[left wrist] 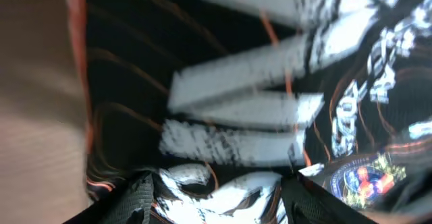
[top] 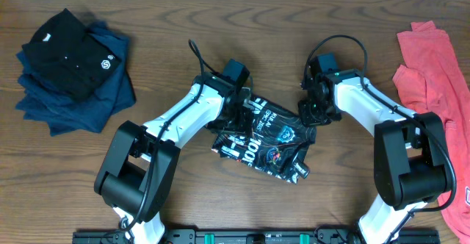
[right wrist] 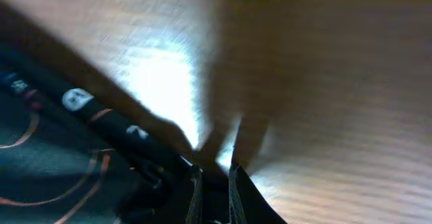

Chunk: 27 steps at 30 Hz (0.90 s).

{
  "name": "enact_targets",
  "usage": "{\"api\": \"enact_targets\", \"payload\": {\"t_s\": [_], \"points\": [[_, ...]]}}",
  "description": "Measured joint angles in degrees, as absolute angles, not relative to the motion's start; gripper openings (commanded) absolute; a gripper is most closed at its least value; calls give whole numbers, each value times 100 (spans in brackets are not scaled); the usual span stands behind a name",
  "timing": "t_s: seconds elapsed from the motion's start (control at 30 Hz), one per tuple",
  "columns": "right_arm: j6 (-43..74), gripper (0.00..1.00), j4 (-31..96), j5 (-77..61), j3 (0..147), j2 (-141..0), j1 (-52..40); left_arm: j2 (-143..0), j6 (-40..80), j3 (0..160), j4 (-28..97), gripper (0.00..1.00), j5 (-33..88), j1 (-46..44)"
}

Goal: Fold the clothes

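The clothes, a black jersey [top: 264,137] with big white lettering and sponsor patches, lie bunched in a small heap mid-table. My left gripper [top: 236,104] is down on the heap's upper left part. In the left wrist view its jaws [left wrist: 223,191] stand wide apart and open, over crumpled white-printed fabric [left wrist: 236,116]. My right gripper [top: 308,113] is at the heap's upper right edge. In the right wrist view its fingers [right wrist: 214,171] are nearly together, at the black edge of the jersey [right wrist: 61,156] just above the wooden table [right wrist: 324,82].
A stack of dark blue clothes topped by a black polo [top: 70,53] lies at the back left. A coral-red shirt [top: 433,75] hangs over the table's right side. A black rail [top: 242,237] runs along the front edge.
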<state>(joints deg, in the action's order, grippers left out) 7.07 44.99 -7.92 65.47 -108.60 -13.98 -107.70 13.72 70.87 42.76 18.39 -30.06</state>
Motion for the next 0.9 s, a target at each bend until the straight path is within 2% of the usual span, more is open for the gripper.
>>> {"api": "enact_targets", "payload": {"t_s": [0.23, 0.53, 0.9], "points": [[707, 11, 4799, -1337, 6523, -10886, -1612, -10770, 1372, 7083, 3741, 69, 1243, -2930], [757, 9, 4849, -1551, 6512, -10914, -2102, -10770, 1323, 7083, 3330, 69, 1210, -2222], [969, 9, 4838, -1326, 6514, -10912, -1999, -10331, 1162, 7260, 4431, 69, 1566, -1791]]}}
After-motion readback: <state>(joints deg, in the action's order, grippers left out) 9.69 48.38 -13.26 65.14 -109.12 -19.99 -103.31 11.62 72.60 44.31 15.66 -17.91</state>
